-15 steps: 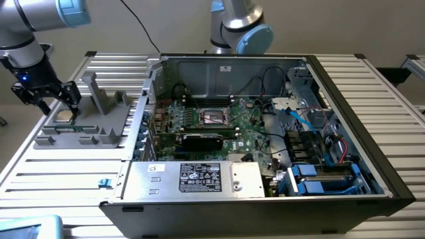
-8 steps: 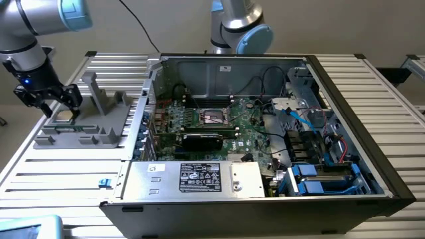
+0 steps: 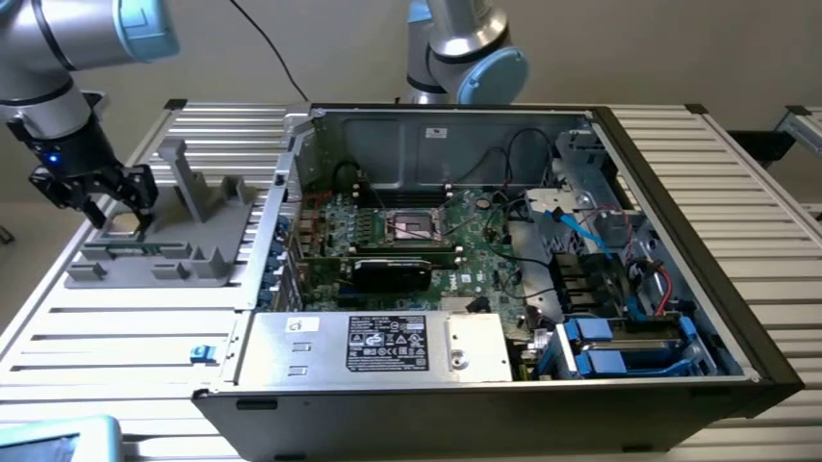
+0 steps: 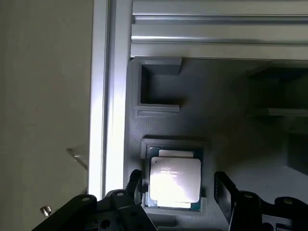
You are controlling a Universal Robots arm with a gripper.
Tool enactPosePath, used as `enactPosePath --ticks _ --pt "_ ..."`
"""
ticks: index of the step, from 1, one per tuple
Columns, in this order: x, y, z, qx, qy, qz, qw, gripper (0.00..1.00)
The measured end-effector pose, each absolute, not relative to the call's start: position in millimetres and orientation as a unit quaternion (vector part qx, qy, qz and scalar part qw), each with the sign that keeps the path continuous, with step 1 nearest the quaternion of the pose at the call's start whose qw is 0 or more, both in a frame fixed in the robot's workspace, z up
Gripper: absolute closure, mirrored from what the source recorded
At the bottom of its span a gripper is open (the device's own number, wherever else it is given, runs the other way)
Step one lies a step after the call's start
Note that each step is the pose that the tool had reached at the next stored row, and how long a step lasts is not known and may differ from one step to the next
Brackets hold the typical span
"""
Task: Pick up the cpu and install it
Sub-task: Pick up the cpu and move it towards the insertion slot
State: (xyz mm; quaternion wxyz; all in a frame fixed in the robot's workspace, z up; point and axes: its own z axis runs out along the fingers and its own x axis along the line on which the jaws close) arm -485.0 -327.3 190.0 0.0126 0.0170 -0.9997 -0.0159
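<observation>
Early stage: cpu (image 4: 175, 180) lies in grey holder (image 3: 192, 252) on counter (image 3: 115, 337), not lifted. Gripper (image 3: 118, 214) jaws open, either side of cpu. Nothing installed at motherboard socket (image 3: 414, 227) yet.

Your arm (image 3: 45, 101) is at the upper corner on the exterior view's left. Its grey tube and light-blue joint cap lean down to a black wrist (image 3: 71, 149), on which a small blue light is lit. Below the wrist, the pincer (image 3: 118, 210) points straight down toward the desk, and its dark fingers (image 3: 139, 192) are spread wide apart. In the wrist view you see the pincer (image 4: 179, 187) with one finger on each side, both tips at about the same height and clamped on nothing.
</observation>
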Motion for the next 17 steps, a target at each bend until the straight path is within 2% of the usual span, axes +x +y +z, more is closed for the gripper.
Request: enactPosePath --ticks 17 --pt "-485.1 -326.0 187.1 0.015 -1.0 -0.018 0.015 0.29"
